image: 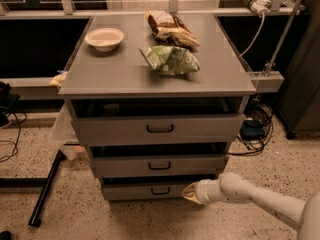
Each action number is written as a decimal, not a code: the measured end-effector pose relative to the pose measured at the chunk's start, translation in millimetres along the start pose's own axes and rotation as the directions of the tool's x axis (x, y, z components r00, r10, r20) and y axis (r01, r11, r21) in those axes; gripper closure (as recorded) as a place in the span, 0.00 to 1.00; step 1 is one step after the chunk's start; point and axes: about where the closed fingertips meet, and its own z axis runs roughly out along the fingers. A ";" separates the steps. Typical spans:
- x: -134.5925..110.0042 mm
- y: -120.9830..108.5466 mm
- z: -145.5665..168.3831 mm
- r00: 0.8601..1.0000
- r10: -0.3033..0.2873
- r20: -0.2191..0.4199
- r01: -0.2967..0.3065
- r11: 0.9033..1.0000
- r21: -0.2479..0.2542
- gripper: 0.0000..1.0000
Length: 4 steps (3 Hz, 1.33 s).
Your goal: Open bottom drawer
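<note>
The bottom drawer is the lowest, narrowest grey front of the cabinet, with a small black handle at its centre. A dark gap shows above its front. My gripper sits at the end of the white arm that reaches in from the lower right. Its yellowish tip is at the right end of the bottom drawer's front, to the right of the handle. Whether it touches the front I cannot tell.
The middle drawer and top drawer both stand slightly out. On the cabinet top lie a white bowl, a green bag and a brown bag. A black pole leans at the left; cables lie at the right.
</note>
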 end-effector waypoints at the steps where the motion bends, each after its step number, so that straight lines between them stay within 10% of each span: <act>1: 17.6 -2.1 7.1 0.999 -0.044 -0.010 0.045 0.998 0.037 0.36; 3: 59.3 -11.2 29.1 0.997 -0.078 -0.021 0.079 0.996 0.041 0.00; 4: 69.5 -17.2 40.2 0.996 -0.088 -0.016 0.088 0.996 0.033 0.00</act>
